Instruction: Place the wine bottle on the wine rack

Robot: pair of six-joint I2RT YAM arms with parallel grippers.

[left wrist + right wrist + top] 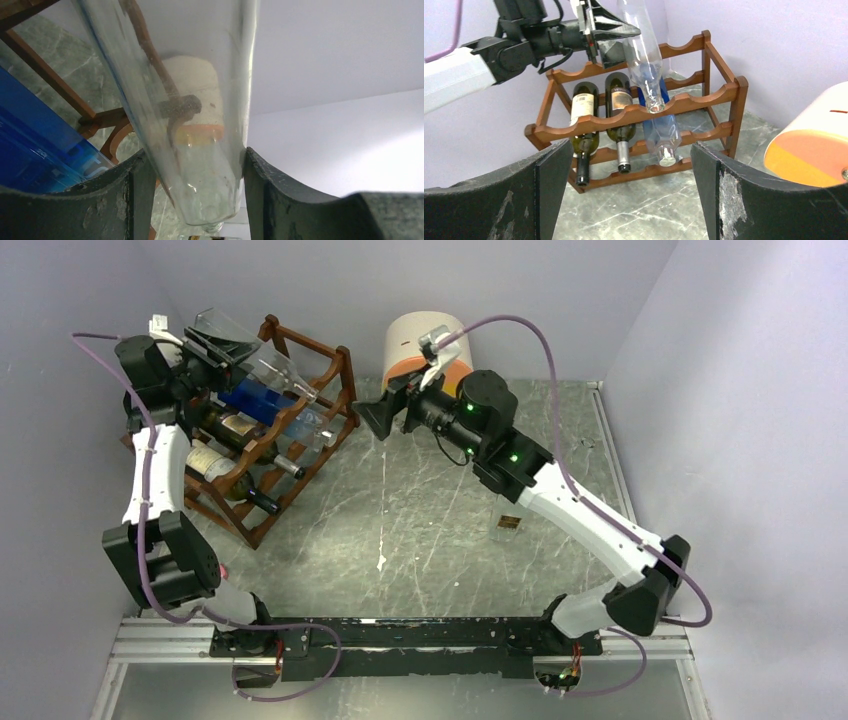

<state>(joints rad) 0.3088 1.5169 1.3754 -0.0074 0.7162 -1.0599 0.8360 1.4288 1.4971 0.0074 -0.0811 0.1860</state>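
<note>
My left end effector [215,343] is closed on the base end of the clear wine bottle [272,372], high above the back-left corner of the desk [400,540]. In the left wrist view my fingers [135,195] press the glass on both sides. The bottle slants down and away from this grip, base up and neck low. In the right wrist view its mouth reaches a dip in the scalloped front top rail of the wine rack [694,100]. I cannot tell whether it rests on the wood.

The rack stands on the desk against the left wall. A blue bottle [250,400] lies in it just under the clear one. Two dark labelled bottles [584,115] lie beside that, necks toward the front.

My right end effector [370,420] hangs just right of the rack, facing it. Its fingers [544,195] are spread wide with nothing between them.

Behind it, the cream-and-orange drum [420,340] stands at the back wall. A small brown square [508,523] lies on the desk beneath my right forearm.
</note>
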